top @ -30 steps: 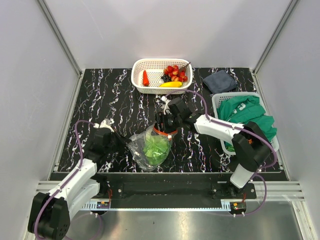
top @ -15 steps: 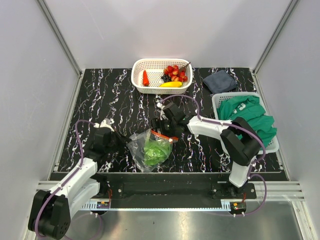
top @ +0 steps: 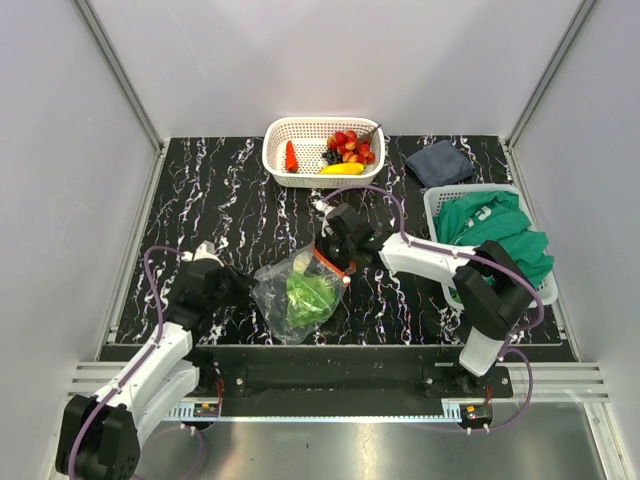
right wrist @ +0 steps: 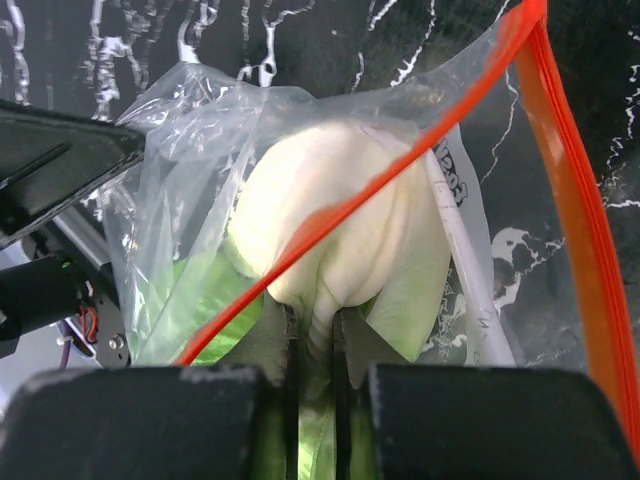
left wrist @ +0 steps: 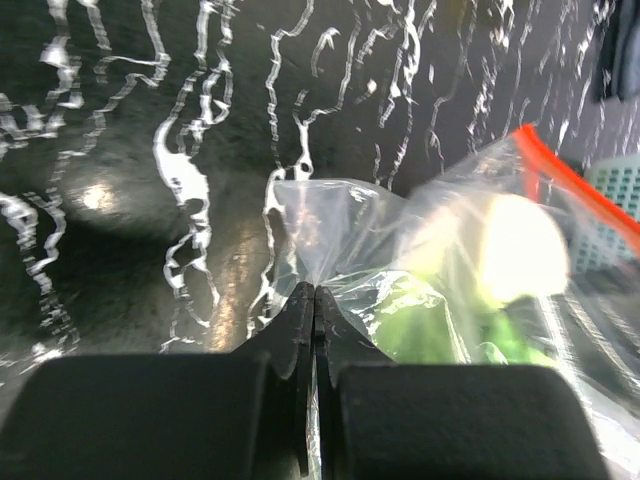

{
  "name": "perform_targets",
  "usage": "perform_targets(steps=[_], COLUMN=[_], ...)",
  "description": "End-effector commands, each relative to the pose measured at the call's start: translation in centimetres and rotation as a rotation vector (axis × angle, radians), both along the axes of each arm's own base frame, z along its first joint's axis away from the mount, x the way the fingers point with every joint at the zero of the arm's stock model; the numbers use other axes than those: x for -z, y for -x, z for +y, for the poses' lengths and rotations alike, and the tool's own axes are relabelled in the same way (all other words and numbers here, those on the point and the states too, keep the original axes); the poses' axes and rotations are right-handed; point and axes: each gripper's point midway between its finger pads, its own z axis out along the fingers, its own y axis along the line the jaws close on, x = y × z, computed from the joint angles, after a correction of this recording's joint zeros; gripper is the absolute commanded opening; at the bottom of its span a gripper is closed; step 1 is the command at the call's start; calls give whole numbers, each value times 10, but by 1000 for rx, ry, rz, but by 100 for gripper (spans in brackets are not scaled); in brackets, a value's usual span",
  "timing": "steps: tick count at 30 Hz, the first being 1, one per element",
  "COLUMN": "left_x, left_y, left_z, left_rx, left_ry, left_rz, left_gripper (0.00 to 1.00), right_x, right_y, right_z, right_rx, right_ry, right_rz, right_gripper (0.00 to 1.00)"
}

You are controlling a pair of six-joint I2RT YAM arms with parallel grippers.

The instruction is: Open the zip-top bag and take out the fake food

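On the black counter [top: 220, 190], left gripper [left wrist: 314, 292] is pinching the zip-top bag [left wrist: 350, 230]; right gripper [right wrist: 314, 320] is squeezing lettuce [right wrist: 340, 200] inside its mouth.

**Materials and surface finish: table and its contents**
The zip-top bag [top: 272, 290] is clear, glossy, crinkled plastic film with a red-orange zip strip. The lettuce [top: 308, 297] is smooth moulded plastic. The table [top: 220, 190] is black with white veining and shows a reflective sheen. The basket [top: 277, 150] at the far edge is white lattice plastic. The grey cloth [top: 440, 162] and green cloth [top: 495, 230] look matt. The left claw [left wrist: 313, 292] and right claw [right wrist: 315, 320] are matt black.
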Motion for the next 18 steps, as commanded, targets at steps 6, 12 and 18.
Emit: perform_targets(steps=[6, 12, 18], left_x=[5, 10, 0], left_y=[1, 5, -1], left_z=[34, 36, 20], left_rx=[-195, -203, -104], left_ry=[-68, -69, -32], left_rz=[14, 16, -68], left_gripper=[0, 0, 0], right_x=[-79, -107, -134], right_y=[-6, -7, -27], right_z=[-22, -43, -64], right_rx=[41, 65, 214], right_ry=[-206, -284, -362], right_rz=[-157, -223, -292], right_gripper=[0, 0, 0])
